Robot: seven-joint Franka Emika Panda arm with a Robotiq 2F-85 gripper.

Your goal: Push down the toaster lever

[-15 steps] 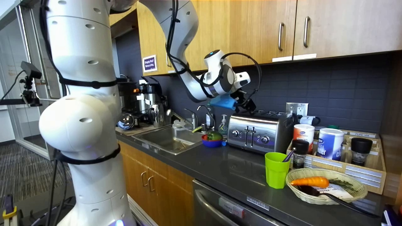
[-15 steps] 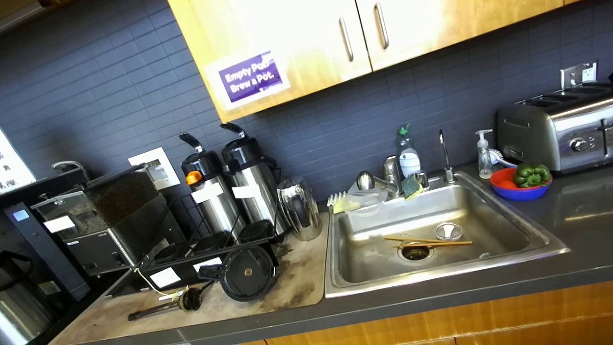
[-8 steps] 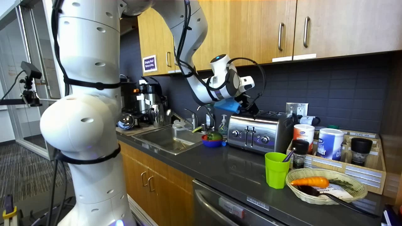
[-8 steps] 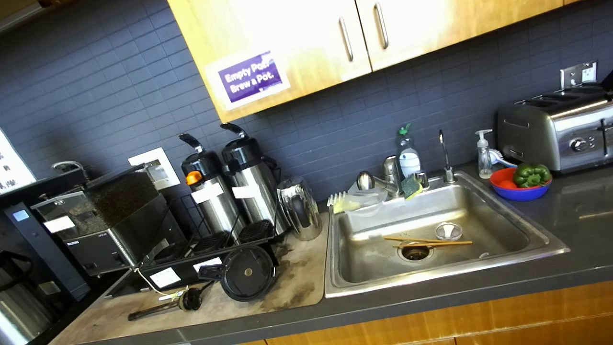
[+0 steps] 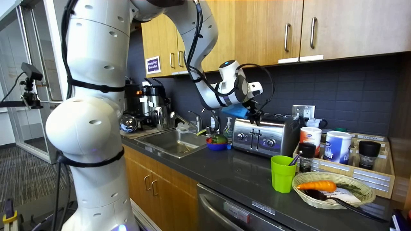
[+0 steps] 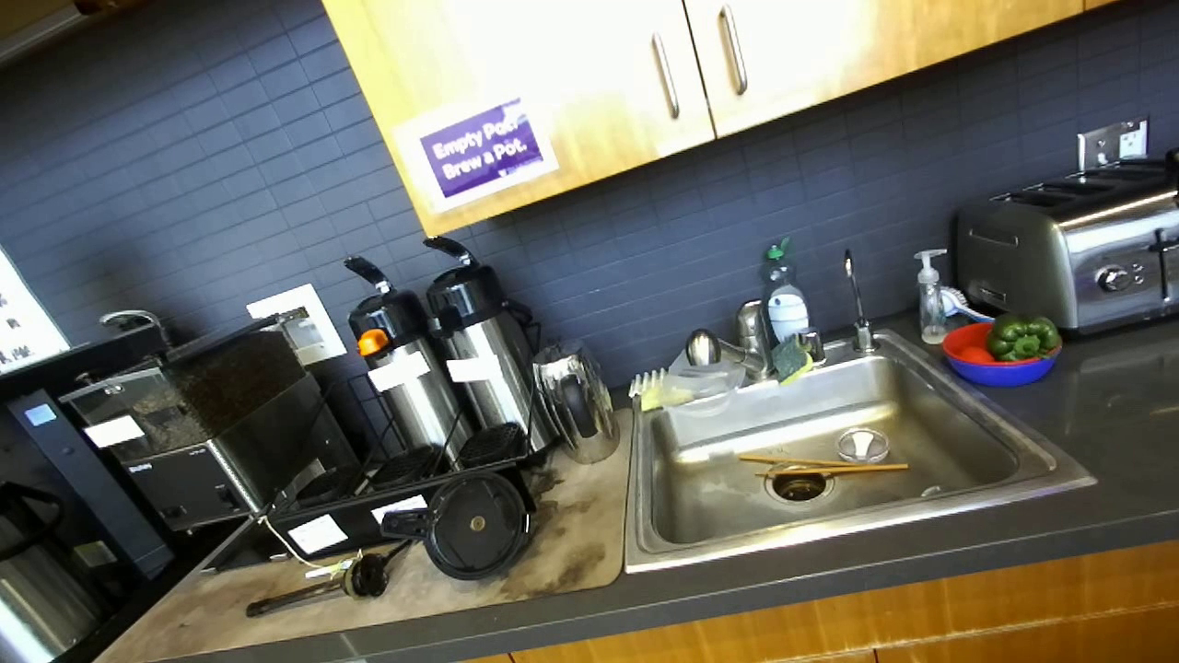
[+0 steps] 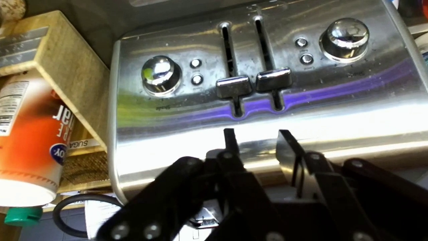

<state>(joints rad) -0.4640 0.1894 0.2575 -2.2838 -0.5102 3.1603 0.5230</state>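
The toaster (image 5: 276,131) stands against the back wall, its steel front facing the room. In the wrist view that front fills most of the picture, its upper edge toward the bottom. Two levers show there, a left lever (image 7: 234,86) and a right lever (image 7: 274,79), both in the upper part of their slots. My gripper (image 7: 256,139) is at the toaster's upper front edge, roughly in line with the levers and apart from them. Its jaws are partly apart, with nothing between them. Only part of the toaster (image 6: 1022,258) shows in an exterior view.
A blue bowl (image 6: 999,371) with a green pepper (image 6: 1024,338) and a soap pump (image 5: 228,128) stand on the sink side of the toaster. Across from them are a wooden organizer (image 5: 385,173) with canisters, a green cup (image 5: 282,175) and a wicker basket (image 5: 340,205). Cabinets (image 5: 266,32) hang above.
In an exterior view the gripper has moved down and slightly right, coming in front of the toaster's upper edge. Its jaws have drawn closer together. The toaster has not moved.
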